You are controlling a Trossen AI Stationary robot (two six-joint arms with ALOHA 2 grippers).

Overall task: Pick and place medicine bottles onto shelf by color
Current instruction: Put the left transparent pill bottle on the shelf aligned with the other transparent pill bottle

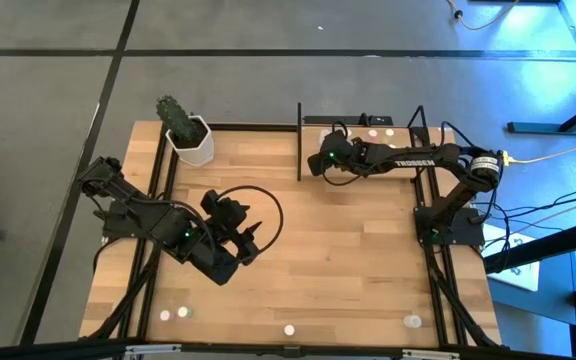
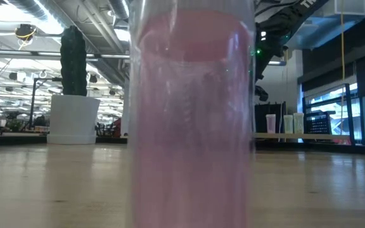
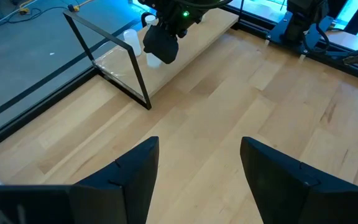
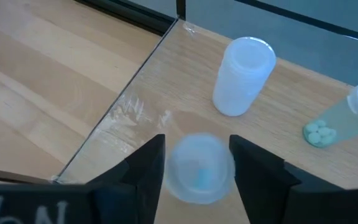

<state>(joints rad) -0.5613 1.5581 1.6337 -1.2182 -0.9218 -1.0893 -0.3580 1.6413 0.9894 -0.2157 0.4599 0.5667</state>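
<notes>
A white-capped bottle (image 4: 199, 168) is sitting between the right gripper (image 4: 197, 163)'s fingers, over the shelf (image 4: 166, 93) near its black-framed edge; whether the fingers are gripping it I cannot tell. Two bottles (image 4: 242, 74) are standing just beyond. "TROSSEN" is showing on the right arm (image 1: 413, 160). The left gripper (image 3: 197, 171) is hanging open and empty over bare tabletop (image 1: 368, 250).

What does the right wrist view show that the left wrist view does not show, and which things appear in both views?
Only the right wrist view shows a white-capped bottle between the right gripper's jaws, a standing bottle with greenish pills, and an upright white bottle's cap from above.

Only the left wrist view shows the left gripper, jaws open over bare table.

Both show the shelf board and the right gripper over it.
</notes>
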